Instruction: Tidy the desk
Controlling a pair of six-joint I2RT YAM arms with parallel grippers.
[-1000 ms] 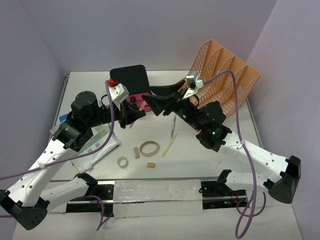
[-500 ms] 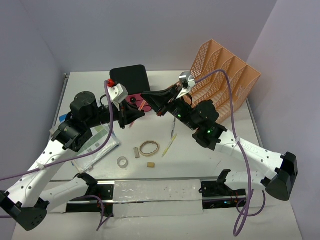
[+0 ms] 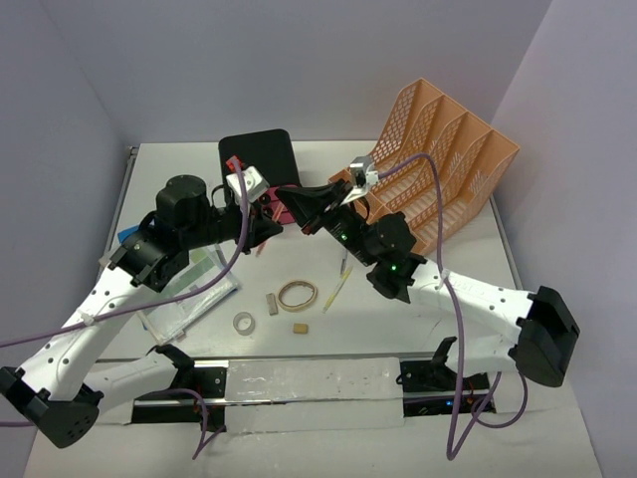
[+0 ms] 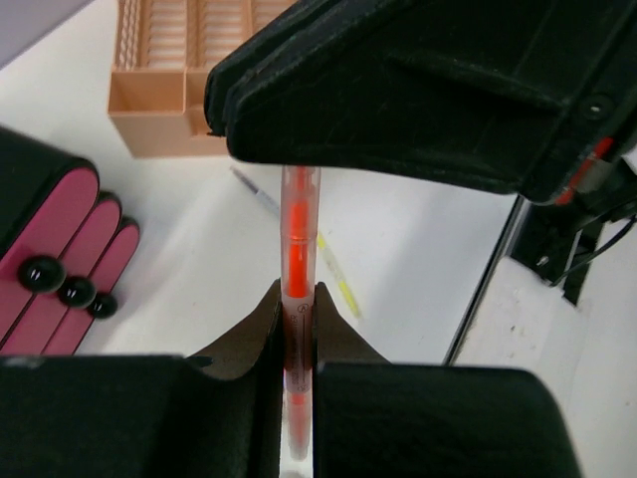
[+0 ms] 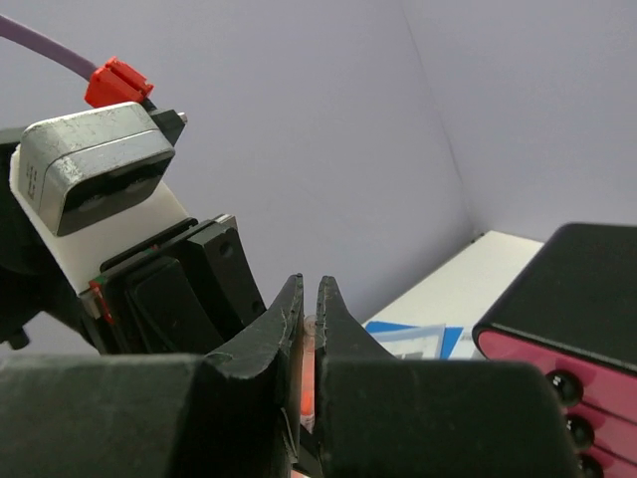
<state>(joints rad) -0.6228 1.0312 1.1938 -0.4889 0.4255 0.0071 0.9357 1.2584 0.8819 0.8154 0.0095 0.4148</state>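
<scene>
An orange pen (image 4: 298,231) hangs in the air above the white desk (image 3: 383,324), held at both ends. My left gripper (image 4: 299,299) is shut on its lower part, the clear barrel pinched between the pads. My right gripper (image 5: 310,299) is shut on the other end, with orange showing in the narrow slit between its jaws. In the top view the two grippers meet nose to nose, left gripper (image 3: 269,221) and right gripper (image 3: 299,204), just in front of the black drawer box (image 3: 257,154). The pen itself is mostly hidden there.
The peach mesh file rack (image 3: 443,159) stands at the back right. On the desk lie a dark pen (image 3: 345,254), a yellow pen (image 3: 336,289), two tape rolls (image 3: 243,322), a small tan block (image 3: 300,327) and papers (image 3: 189,284) at the left.
My right gripper swung left to the left gripper and shut on the free end of the orange pen. The left arm shifted slightly right, still gripping the pen.
</scene>
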